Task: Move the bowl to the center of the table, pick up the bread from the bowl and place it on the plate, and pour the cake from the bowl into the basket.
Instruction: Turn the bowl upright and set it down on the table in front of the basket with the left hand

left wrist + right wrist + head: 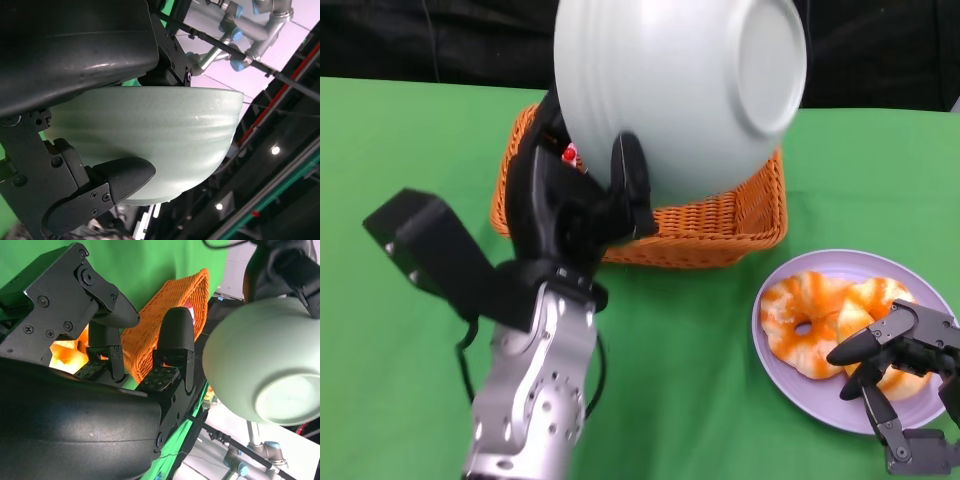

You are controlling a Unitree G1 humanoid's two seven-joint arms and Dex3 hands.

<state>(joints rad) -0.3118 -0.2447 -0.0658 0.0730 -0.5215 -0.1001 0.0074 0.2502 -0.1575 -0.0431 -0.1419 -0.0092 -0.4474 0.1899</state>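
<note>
Two hands differ: the left hand [582, 200] grips the bowl [680, 85] tipped over the far basket [720, 220], while the right hand [895, 355] hovers loose over bread [810, 310] on the near-right plate [775, 360]; no writing shows.

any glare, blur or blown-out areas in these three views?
Head view: evenly lit and sharp; bowl shows only soft highlights. Right wrist view: the right hand is close and soft-edged, and the bread behind its fingers is overexposed. Left wrist view: the dark shell carries glare streaks, with bright ceiling lights in the background.
</note>
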